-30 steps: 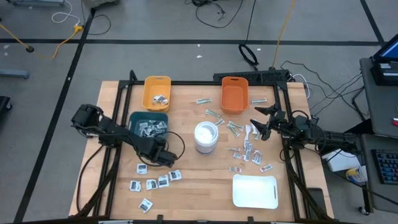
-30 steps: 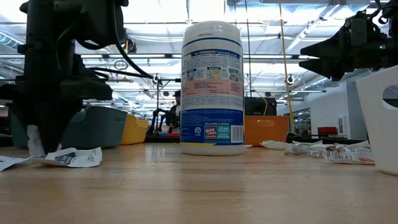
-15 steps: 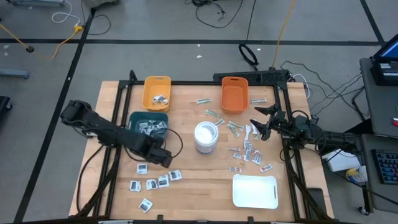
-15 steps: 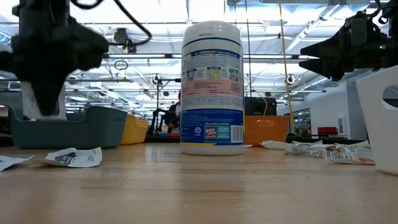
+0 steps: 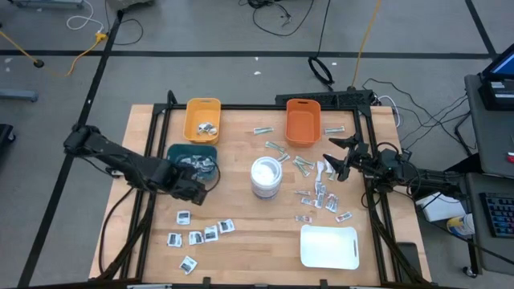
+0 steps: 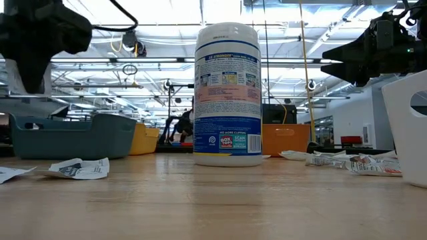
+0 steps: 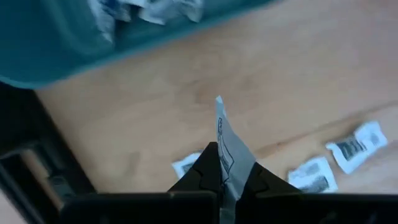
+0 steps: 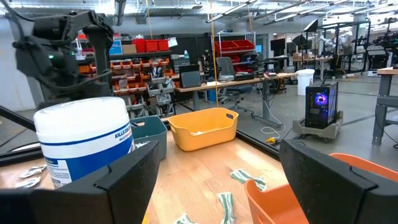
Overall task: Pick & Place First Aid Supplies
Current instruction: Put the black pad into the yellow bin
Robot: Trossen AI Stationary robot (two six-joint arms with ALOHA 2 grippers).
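Carry step: left pincer [image 7: 219, 186] clamped on white packet [image 7: 227, 146] near teal bin [image 5: 192, 157], release still to come; right pincer [image 5: 336, 158] wide, idle.

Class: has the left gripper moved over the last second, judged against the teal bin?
Yes. The left gripper, shut on a packet, has moved toward the teal bin.

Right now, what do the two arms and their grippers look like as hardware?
Both arms are matte black, built of jointed segments with bulky housings. A black cable loops beside the left arm near the left gripper. The right gripper ends in two broad, flat, dark fingers. The left one's fingers taper to wedge-shaped tips. No markings are readable.
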